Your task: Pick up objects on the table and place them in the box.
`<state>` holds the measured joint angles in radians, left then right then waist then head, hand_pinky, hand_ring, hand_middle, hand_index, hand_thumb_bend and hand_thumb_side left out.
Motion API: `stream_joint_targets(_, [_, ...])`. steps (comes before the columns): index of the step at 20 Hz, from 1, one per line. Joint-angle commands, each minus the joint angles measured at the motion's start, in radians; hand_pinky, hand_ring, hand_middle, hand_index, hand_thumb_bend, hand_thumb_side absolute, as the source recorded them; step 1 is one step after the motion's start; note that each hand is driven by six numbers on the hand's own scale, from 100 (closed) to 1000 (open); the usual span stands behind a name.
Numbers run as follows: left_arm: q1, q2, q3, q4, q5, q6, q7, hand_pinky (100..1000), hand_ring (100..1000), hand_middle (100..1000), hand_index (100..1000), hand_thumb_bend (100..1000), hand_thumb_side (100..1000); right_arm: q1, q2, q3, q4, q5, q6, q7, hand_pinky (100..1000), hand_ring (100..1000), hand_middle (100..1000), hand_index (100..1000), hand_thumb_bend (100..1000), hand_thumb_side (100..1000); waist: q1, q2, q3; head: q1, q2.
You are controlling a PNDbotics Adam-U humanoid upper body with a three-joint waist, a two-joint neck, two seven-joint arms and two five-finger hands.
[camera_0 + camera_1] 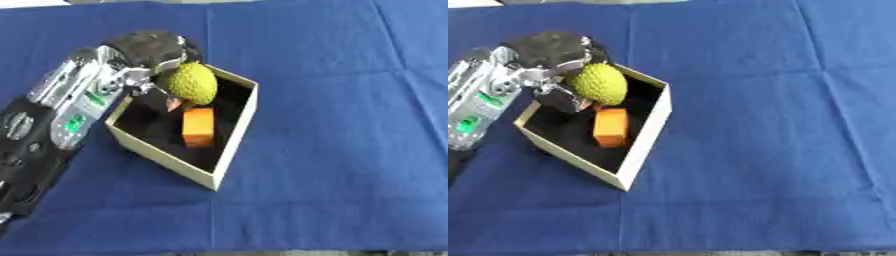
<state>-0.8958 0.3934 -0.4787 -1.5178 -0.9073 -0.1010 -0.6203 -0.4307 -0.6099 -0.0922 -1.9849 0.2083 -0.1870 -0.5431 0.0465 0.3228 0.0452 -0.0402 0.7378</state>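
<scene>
A blue-clothed table (pixel 350 165) carries one open cream box (pixel 229 150).

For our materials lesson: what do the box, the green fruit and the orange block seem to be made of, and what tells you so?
Box: likely cardboard; thin flat cream walls, matt, with a dark lining. Green fruit, held by the left hand: yellow-green bumpy skin, matt; probably a plastic or foam model, though that is unclear. Orange block: flat faces, even colour, slight sheen; perhaps plastic or painted wood.
</scene>
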Motion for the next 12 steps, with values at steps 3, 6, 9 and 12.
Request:
stream_joint_targets(3, [-0.011,0.011,-0.016,-0.038,0.016,-0.052,-0.052,712,679,744,846,141,100,-0.007,-0.019,-0.012,-0.015,-0.004,0.000,0.002,839,714,664,754,100,738,-0.003,-0.021,0.000,0.002,-0.010])
stream_joint_targets(6, [-0.010,0.020,-0.016,-0.071,0.024,-0.086,-0.108,806,788,836,920,380,325,-0.005,-0.019,-0.013,-0.015,-0.005,0.001,0.001,839,714,663,754,100,739,-0.002,-0.022,0.000,0.000,-0.011])
stream_joint_targets(9, [-0.007,0.029,-0.001,-0.096,0.022,-0.104,-0.159,843,820,857,939,499,439,-0.004,-0.019,-0.013,-0.015,-0.005,0.001,0.002,839,714,663,754,100,739,-0.002,-0.023,0.001,-0.002,-0.014])
stream_joint_targets(12, [-0.001,0.033,0.012,-0.096,0.017,-0.099,-0.173,858,841,868,948,559,513,-0.004,-0.019,-0.013,-0.015,-0.005,0.001,0.001,839,714,663,754,100,738,-0.002,-0.023,0.001,-0.004,-0.016])
